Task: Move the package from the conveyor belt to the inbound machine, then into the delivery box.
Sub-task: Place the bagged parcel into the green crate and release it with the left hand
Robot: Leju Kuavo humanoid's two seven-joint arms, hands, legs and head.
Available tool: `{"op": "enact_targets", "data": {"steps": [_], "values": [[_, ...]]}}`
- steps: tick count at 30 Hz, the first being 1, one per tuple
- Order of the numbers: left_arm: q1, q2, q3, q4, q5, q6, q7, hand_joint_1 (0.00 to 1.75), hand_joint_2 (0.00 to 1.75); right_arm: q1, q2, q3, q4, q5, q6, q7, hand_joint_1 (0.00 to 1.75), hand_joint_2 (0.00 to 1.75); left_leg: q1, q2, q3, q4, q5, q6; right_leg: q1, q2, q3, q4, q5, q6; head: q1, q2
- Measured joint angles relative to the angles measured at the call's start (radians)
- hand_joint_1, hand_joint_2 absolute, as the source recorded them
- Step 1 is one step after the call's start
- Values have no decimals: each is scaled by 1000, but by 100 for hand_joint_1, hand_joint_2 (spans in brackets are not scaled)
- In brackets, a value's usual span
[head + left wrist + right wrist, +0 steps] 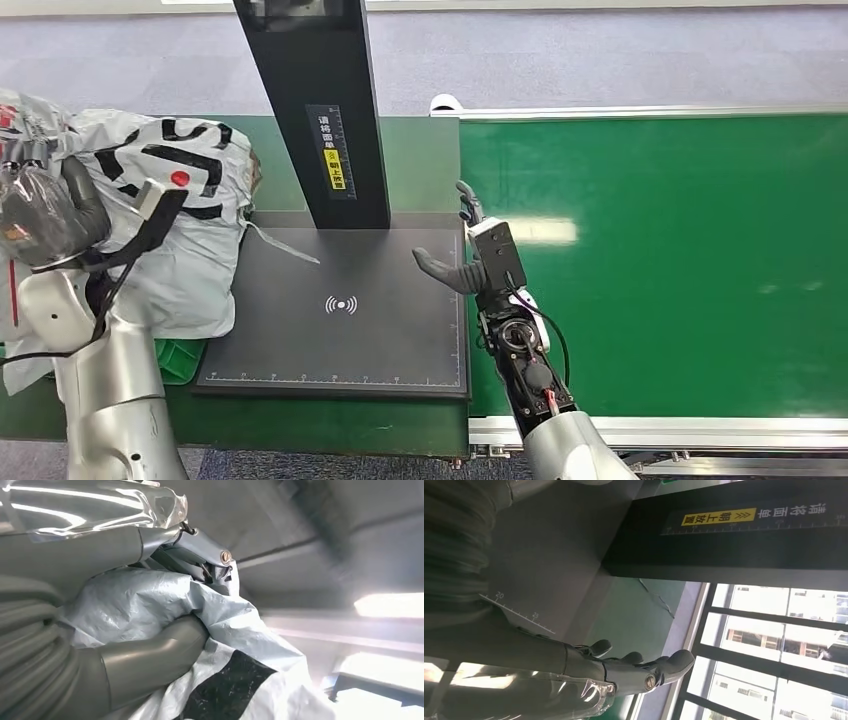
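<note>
The package [175,215], a grey plastic mailer bag with black printing, was held by the left hand [45,215] at the left side of the scene, beside the black scanning platform [340,330] of the inbound machine. In the left wrist view the thumb and fingers [150,655] were pressed into the crumpled plastic, so this hand was closed firmly on the bag. One edge of the bag lay over the left border of the platform, but most of it was already off the platform.

The right hand [470,255] held nothing; its fingers were straight and apart, at the platform's right edge next to the green conveyor belt [680,270].

By my judgement, the pick from the belt and the stop at the machine were done. What remained was putting the package into the delivery box. A green piece [180,358] showed under the bag; I could not tell if it was the box.
</note>
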Motion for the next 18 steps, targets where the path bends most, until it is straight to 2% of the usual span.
{"op": "enact_targets", "data": {"steps": [3, 5, 7, 9, 13, 18], "values": [[-106, 107, -21, 223, -48, -1, 226, 175, 175, -1, 0, 5, 2, -2, 9, 0, 0, 175, 0, 1, 0, 0, 0, 0, 0, 0, 0, 0, 0, 0, 0, 0], [-171, 179, -54, 346, -50, 0, 339, 175, 175, -1, 0, 7, 5, -2, 16, 0, 0, 175, 0, 2, 0, 0, 0, 0, 0, 1, 0, 0, 1, 0, 0, 0], [-223, 245, -100, 444, -50, 0, 416, 175, 175, -2, 0, 9, 9, -1, 18, 0, 0, 175, 0, 2, 0, 0, 0, 0, 0, 2, -1, 1, 1, 0, 0, 0], [-256, 293, -137, 514, -50, 0, 442, 175, 175, -3, 0, 10, 13, -1, 18, 0, 0, 175, 0, 2, 0, 0, 0, 0, 0, 2, -1, 1, 1, 0, 0, 0], [-270, 333, -156, 562, -42, 0, 436, 175, 0, -6, 0, 12, 21, 1, 17, -1, 0, 175, 0, 2, -1, 0, 0, 0, 0, 2, -1, 0, 1, 0, 0, 0], [-294, 362, -138, 592, -31, 0, 391, 175, 0, -6, 0, 14, 28, 5, 15, -2, 0, 175, 0, 2, -2, 0, 0, 0, 0, 2, -2, 0, 1, 0, 0, 0]]}}
